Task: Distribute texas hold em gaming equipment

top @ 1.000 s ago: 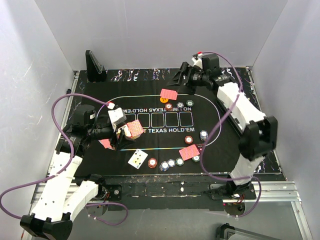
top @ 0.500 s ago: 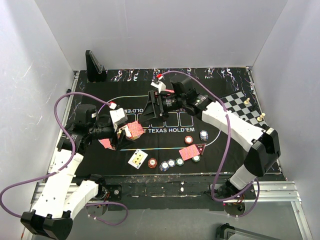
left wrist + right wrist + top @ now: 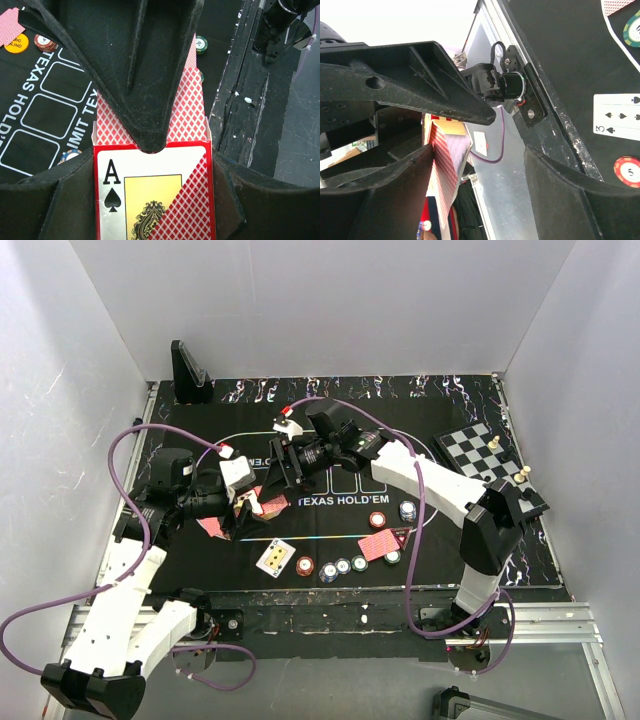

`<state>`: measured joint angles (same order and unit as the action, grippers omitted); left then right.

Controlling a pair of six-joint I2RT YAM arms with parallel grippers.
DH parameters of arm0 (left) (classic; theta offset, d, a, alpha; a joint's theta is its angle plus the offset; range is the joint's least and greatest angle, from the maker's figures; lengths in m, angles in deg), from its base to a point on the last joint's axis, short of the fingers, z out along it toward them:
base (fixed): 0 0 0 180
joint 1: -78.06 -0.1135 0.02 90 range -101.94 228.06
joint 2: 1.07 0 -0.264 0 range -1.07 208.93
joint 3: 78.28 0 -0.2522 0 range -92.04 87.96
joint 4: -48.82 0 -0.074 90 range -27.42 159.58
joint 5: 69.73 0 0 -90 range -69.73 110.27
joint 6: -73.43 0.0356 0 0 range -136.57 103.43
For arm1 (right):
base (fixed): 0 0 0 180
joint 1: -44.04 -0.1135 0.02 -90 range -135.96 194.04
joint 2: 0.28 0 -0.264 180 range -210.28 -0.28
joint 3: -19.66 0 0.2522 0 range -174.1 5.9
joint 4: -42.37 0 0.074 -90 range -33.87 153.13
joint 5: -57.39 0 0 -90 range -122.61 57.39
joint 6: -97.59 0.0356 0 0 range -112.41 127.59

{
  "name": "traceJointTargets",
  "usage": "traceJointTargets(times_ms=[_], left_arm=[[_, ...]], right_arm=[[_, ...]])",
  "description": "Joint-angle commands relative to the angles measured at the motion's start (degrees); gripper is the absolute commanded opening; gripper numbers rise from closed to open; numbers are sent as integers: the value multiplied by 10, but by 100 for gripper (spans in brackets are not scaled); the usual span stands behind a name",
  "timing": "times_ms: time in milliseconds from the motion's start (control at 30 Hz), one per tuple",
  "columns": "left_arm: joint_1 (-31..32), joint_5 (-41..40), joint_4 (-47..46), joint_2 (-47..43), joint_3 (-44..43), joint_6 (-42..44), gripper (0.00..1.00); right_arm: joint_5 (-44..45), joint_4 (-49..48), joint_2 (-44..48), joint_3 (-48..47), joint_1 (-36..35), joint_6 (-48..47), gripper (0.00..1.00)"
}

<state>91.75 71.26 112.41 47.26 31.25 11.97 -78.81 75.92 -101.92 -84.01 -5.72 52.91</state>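
At the 9 o'clock side of the mat (image 3: 320,530), the left gripper (image 3: 247,506) pinches a card box (image 3: 155,200) with red-backed cards (image 3: 186,115) jutting out, while the right gripper (image 3: 273,478), jaws spread wide, rests one finger (image 3: 135,75) on them, and chips (image 3: 342,565) line the 6 o'clock edge.

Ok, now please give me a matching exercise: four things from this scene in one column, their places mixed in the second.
Things:
1 card box
2 face-up card
3 chessboard
4 black stand

Places:
a far left corner
b flat on the mat
c in the left pincer
d at the right edge

Pairs: 1-c, 2-b, 3-d, 4-a
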Motion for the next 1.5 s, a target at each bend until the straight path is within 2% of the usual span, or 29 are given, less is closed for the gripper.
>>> traceJointTargets(times_ms=[0,233,267,567,800,1033,1200,1300,1467], left_arm=[[1,11,-15,-3,-27,6,0],[1,13,-15,-3,-26,6,0],[2,13,-16,-3,-27,6,0],[2,16,-18,-3,-26,3,0],[1,14,-20,-10,-19,2,0],[1,15,-20,-13,-19,0,0],[2,14,-19,-18,-16,0,0],[2,11,-18,-20,-16,1,0],[1,11,-12,-20,-16,6,0]], right_arm=[[-17,-21,11,-12,1,8,74],[-23,-52,50,39,19,37,44],[-26,-60,57,48,23,45,43],[-23,-78,102,102,47,60,37],[-20,-56,128,108,66,50,24],[-24,-39,148,119,83,41,17],[-25,-25,169,137,98,31,7],[-21,-8,193,157,120,19,1],[-23,15,239,220,186,-5,1]])
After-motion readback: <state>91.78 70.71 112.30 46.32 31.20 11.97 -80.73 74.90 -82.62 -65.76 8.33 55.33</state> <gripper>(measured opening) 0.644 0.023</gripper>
